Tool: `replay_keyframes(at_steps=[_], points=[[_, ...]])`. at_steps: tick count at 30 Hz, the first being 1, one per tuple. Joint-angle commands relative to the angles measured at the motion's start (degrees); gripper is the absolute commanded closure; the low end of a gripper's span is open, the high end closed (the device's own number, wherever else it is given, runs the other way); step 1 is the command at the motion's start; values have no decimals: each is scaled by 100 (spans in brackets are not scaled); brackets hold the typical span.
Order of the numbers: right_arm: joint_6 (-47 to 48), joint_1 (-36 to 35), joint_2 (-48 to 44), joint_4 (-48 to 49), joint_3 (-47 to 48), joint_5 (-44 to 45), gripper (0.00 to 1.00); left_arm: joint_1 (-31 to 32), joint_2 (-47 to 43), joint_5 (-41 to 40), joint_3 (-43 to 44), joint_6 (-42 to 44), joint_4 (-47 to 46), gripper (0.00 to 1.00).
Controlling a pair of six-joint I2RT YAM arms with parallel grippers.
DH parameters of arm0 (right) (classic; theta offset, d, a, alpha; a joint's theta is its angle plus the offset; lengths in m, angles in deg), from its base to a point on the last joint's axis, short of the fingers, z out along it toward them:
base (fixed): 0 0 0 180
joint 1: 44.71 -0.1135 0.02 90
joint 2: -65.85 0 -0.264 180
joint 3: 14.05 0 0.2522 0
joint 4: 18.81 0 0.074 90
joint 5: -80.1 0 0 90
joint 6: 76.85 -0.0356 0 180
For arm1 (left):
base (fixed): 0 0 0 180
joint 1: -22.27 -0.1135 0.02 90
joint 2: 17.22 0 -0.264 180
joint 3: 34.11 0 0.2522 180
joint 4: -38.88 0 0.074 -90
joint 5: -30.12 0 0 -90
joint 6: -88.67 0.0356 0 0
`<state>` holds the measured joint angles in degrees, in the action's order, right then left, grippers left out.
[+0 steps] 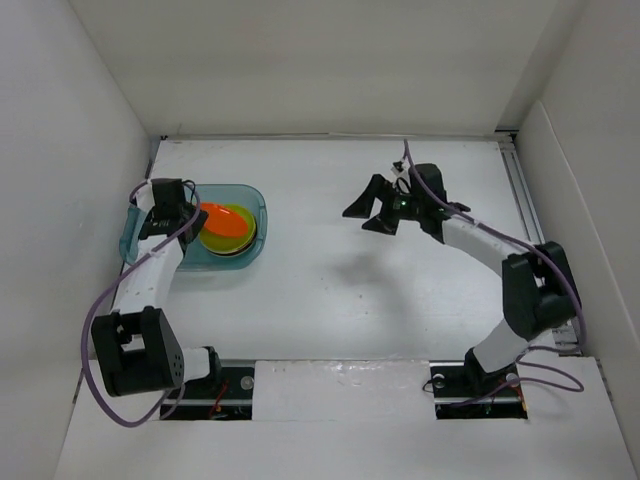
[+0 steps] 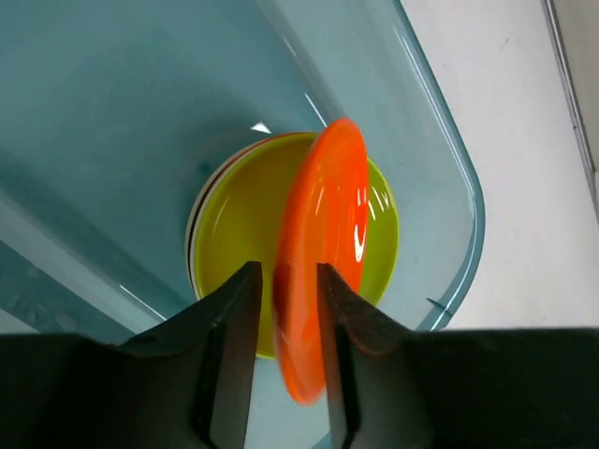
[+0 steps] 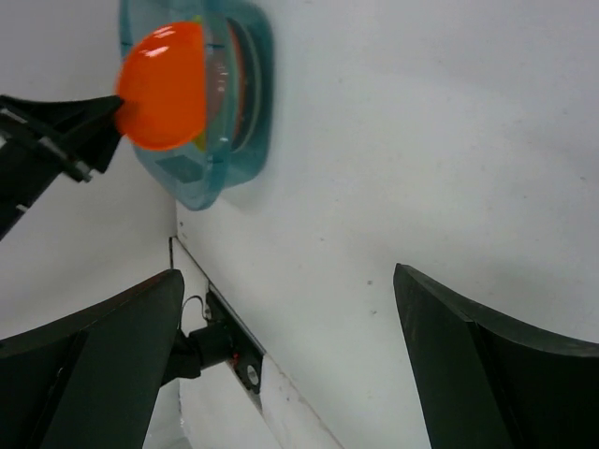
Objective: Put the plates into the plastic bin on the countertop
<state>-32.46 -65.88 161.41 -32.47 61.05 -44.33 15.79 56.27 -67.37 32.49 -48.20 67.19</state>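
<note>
The teal plastic bin [image 1: 258,200] stands at the left of the white countertop [image 1: 350,290]. Inside lies a stack of plates with a lime green plate [image 2: 239,220] on top. An orange plate [image 2: 323,243] stands on edge above the stack, between the fingers of my left gripper [image 2: 287,281]. The jaws are slightly parted: a gap shows on the left side, and the plate's lower edge is blurred. My right gripper [image 1: 372,212] hangs wide open over the middle of the countertop, holding nothing. In the right wrist view the orange plate [image 3: 167,86] shows above the bin [image 3: 201,178].
White walls close in the countertop on the left, back and right. The bin sits close to the left wall. A metal rail [image 1: 525,200] runs along the right edge. The arm bases [image 1: 200,370] stand at the near edge.
</note>
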Motion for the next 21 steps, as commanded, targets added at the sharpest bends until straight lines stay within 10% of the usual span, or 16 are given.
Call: replay_keyframes(at_steps=[1,5,6,21], points=[[-1,-133,-977,307,-87,191,0,6,-309,89,130,90,-154,72],[77,-256,-1707,-252,-18,542,0,67,-809,247,454,257,153,29],[287,-395,-2030,-482,157,935,0,198,-1115,248,586,397,328,3],[1045,-2128,-5117,-4394,1169,5341,0,253,-4076,450,920,2041,2183,0]])
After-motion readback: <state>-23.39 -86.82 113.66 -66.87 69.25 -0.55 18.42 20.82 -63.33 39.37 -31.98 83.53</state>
